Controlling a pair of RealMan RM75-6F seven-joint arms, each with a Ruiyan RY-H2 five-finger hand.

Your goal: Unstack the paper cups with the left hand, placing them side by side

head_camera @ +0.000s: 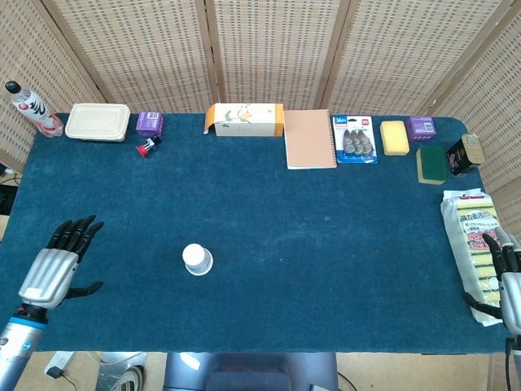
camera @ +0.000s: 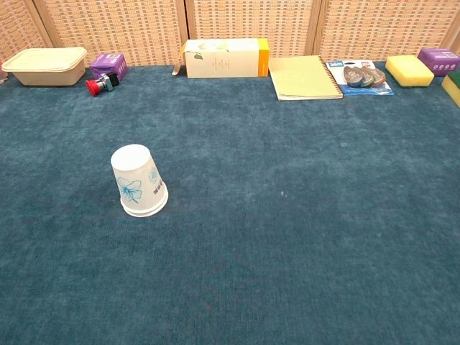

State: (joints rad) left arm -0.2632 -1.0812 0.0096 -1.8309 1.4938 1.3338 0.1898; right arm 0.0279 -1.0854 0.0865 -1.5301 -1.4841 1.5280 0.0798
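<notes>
Stacked paper cups (head_camera: 197,259) (camera: 138,180) stand upside down on blue table cloth (head_camera: 326,244), blue flower print facing chest camera. Left hand (head_camera: 55,267) at cups' 9 o'clock, well apart, over cloth, fingers spread, holding nothing. Right hand (head_camera: 506,277) at table's 3 o'clock edge, beside yellow sponge pack (head_camera: 470,236); partly cut off, fingers open, holding nothing.
</notes>
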